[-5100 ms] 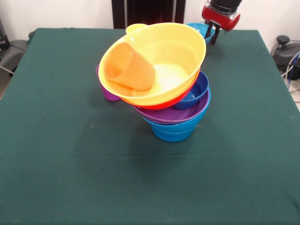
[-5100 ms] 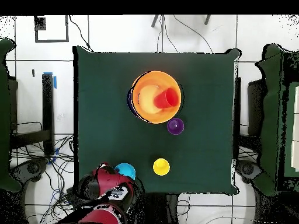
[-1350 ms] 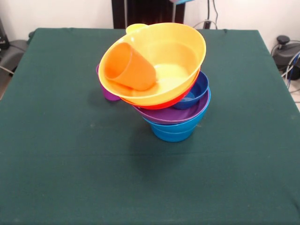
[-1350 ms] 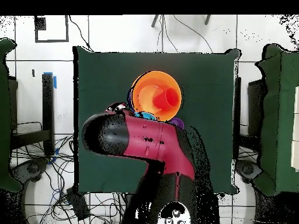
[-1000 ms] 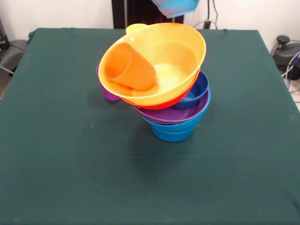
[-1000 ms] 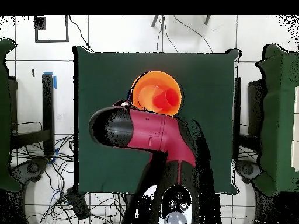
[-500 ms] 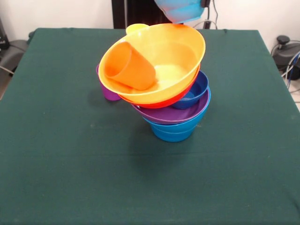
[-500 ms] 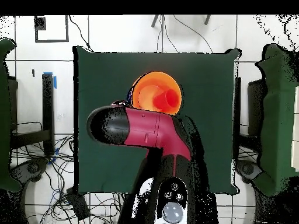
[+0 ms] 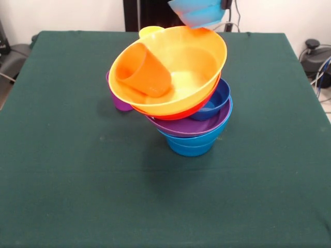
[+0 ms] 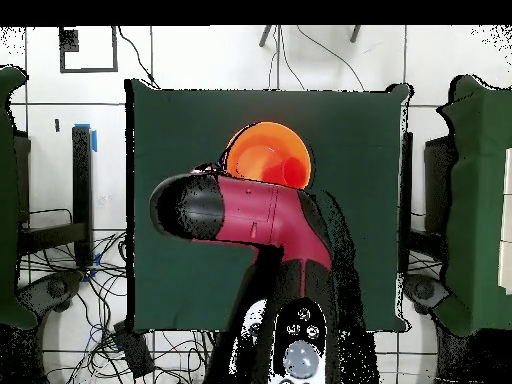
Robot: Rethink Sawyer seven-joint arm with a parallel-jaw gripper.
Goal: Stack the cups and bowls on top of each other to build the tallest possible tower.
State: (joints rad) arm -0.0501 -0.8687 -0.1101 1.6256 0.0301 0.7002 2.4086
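Lowering the cyan bowl (image 9: pixel 198 12) onto the tower (image 9: pixel 178 98) looks like the step in hand, and calls for care. Hangs at the top edge of the front view, just above the far rim of the yellow bowl (image 9: pixel 194 62), perhaps touching it. Claw itself not visible; a dark bit beside the bowl's right edge hints at a grip, but cannot tell whether wide, narrow or clamped. From overhead, only the red and black arm (image 10: pixel 250 215) over the desk (image 10: pixel 170 130), covering part of the stack.

Leaning already: yellow bowl tipped toward the near left on a red one, over purple (image 9: pixel 189 125), dark blue (image 9: pixel 214 101) and blue (image 9: pixel 191 142) below. Orange cup (image 9: pixel 144 72) on its side inside, against the left wall. Purple cup (image 9: pixel 118 101) on the desk behind the tower at left; a yellow cup (image 9: pixel 149 31) peeking out at the far side.

Best done by coming down slowly over the open right half of the yellow bowl, clear of the cup, avoiding any push on the far rim, which would likely tip the lot further. Releasing only once the bowl rests, then lifting straight up.
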